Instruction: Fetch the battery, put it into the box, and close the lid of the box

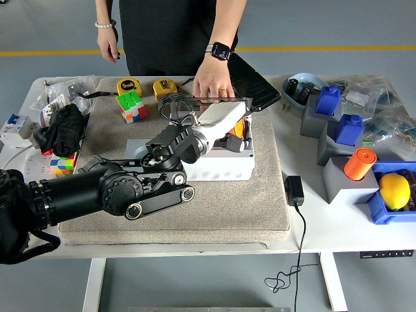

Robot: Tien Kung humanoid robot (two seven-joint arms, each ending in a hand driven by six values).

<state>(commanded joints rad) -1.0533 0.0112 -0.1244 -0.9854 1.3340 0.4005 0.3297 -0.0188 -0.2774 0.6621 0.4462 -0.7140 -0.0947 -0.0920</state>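
A white box (221, 170) stands on the grey mat (260, 208), its clear lid (209, 101) tilted up at the far side. A person's hand (213, 84) rests on the lid's top edge. My left arm reaches in from the lower left, and its white forearm lies across the box. The left hand (235, 140) is curled over the box's right part. An orange battery (238, 128) shows between its fingers, low inside the box. The box's inside is mostly hidden by my forearm.
Two yellow tape measures (129, 85) and a Rubik's cube (132, 106) lie behind the box on the left. A black adapter (294, 190) with its cable sits right of the mat. Grey blocks, an orange cylinder (359, 163) and a lemon (394, 190) crowd the right side.
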